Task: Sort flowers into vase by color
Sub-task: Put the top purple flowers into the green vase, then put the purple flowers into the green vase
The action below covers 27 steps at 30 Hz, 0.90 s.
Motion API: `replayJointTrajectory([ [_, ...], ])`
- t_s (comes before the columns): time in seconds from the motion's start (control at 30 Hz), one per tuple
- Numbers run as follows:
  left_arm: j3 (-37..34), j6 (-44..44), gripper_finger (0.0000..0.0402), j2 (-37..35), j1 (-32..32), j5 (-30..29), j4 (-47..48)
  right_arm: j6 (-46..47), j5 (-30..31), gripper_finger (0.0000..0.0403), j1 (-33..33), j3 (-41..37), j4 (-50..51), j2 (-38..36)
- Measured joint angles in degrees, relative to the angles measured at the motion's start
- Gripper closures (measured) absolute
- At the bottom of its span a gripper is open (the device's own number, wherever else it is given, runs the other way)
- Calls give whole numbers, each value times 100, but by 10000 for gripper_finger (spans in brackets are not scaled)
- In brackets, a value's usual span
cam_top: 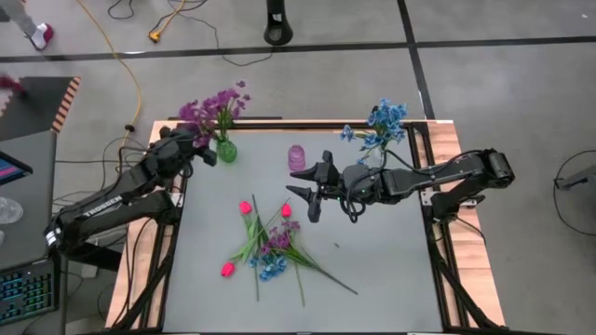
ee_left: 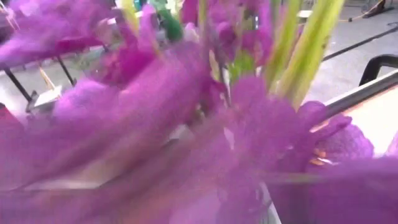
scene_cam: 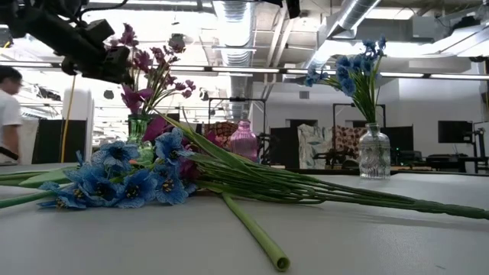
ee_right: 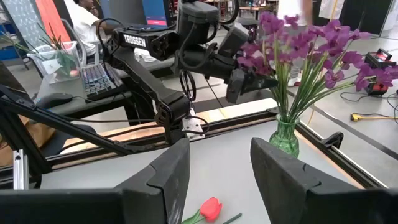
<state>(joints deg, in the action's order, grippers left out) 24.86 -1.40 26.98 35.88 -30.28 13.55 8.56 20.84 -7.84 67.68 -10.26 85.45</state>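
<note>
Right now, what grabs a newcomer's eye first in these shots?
The purple flowers standing in the green vase at the table's far left, with the left gripper right against the blooms. Next, the blue flowers in the clear vase at the far right. Then the loose pile of flowers mid-table, near the right gripper, jaws open.

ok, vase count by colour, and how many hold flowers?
Green vase: 1, holds purple flowers
Pink vase: 1, no flowers in it
Clear vase: 1, holds blue flowers
Total: 3 vases, 2 with flowers
</note>
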Motion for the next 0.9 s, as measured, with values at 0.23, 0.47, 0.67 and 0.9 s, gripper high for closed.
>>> replayJointTrajectory([
  [0.23, 0, -531, 194, -417, 0, 364, 891, 0, 0, 207, 0, 0, -2, 0],
  [0.47, 2, -1084, 194, -688, 0, 1497, 1539, 0, -2, 207, -210, 0, 0, 0],
  [0.67, 2, -1501, 194, -718, 0, 2686, 1934, 4, -7, 207, -558, 0, 350, 0],
  [0.9, 2, -1924, 194, -716, -155, 3882, 2058, 828, -9, 207, -927, 0, 1444, 0],
])
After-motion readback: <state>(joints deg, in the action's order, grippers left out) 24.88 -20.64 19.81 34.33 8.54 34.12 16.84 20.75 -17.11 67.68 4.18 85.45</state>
